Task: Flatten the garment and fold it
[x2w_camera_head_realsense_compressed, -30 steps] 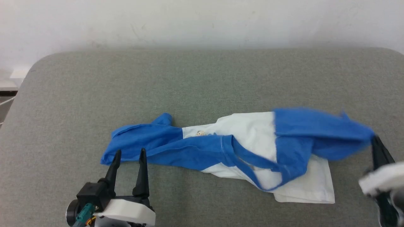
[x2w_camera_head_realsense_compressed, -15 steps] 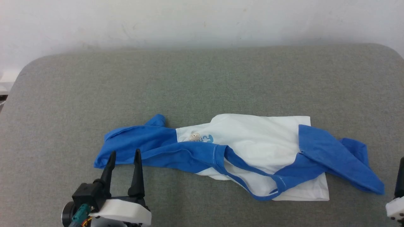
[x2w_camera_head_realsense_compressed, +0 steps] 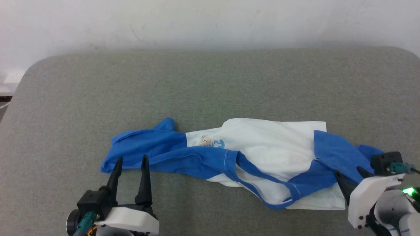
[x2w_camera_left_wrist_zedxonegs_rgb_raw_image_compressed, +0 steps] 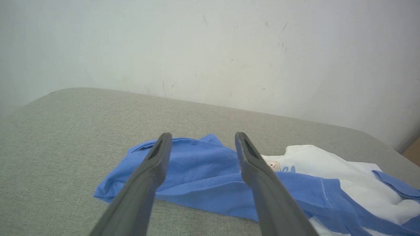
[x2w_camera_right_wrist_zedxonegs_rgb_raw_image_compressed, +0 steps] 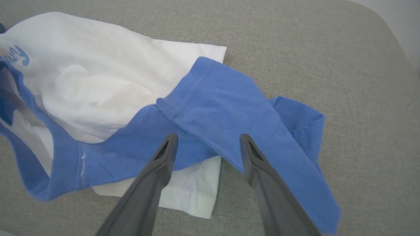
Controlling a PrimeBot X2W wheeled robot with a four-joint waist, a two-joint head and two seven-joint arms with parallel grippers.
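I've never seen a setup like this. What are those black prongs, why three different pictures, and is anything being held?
It is a two-armed robot. The black prongs are its grippers, like two-fingered hands: the left gripper and the right gripper. One picture looks down from its head; the other two come from cameras on each wrist, looking along the fingers. On the grey padded surface lies a rumpled shirt, white with blue sleeves. Both grippers are open and hold nothing.

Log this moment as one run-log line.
garment: unfolded, rumpled on grey surface | left pincer: open, empty, at garment's left end | right pincer: open, empty, over garment's right end
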